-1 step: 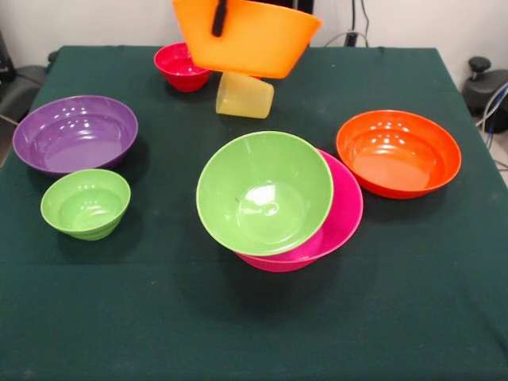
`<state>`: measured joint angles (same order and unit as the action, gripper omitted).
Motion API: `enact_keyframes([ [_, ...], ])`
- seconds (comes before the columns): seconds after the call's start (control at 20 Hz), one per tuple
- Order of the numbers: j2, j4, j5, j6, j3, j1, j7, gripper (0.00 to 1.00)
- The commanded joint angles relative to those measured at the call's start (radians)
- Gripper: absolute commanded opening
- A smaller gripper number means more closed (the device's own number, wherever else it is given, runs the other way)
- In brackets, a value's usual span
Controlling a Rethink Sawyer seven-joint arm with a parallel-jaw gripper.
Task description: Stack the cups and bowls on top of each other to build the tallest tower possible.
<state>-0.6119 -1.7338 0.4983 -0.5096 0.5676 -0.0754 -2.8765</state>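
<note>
Pink bowl (345, 214) sits mid-table w/ med green bowl (264, 193) tilted inside it. Rel. to pink bowl: orange-red bowl (398, 153) just right, apart; purple bowl (75, 133) far left; yellow-orange bowl (246, 36) lifted off the table behind it, claw (219, 17) clamped on its rim; small green bowl (86, 203) left; yellow cup (244, 95) behind, on its side; red bowl (182, 67) behind-left.

You see dark green cloth-covered table (238, 333) filling view. Pale wall (79, 20) runs along 12 o'clock. Cables (359, 32) at 1 o'clock, black equipment (486, 83) at 3 o'clock edge.
</note>
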Motion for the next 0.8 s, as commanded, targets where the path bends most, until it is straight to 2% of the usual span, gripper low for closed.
enact_keyframes([
  [0.05, 0.045, 0.071, -0.127, 0.015, -0.17, 0.057, 0.154, 0.0],
  [0.35, 0.052, 0.101, -0.191, 0.018, -0.203, 0.094, 0.169, 0.0],
  [0.8, 0.026, 0.167, -0.285, -0.099, -0.262, 0.145, 0.209, 0.0],
])
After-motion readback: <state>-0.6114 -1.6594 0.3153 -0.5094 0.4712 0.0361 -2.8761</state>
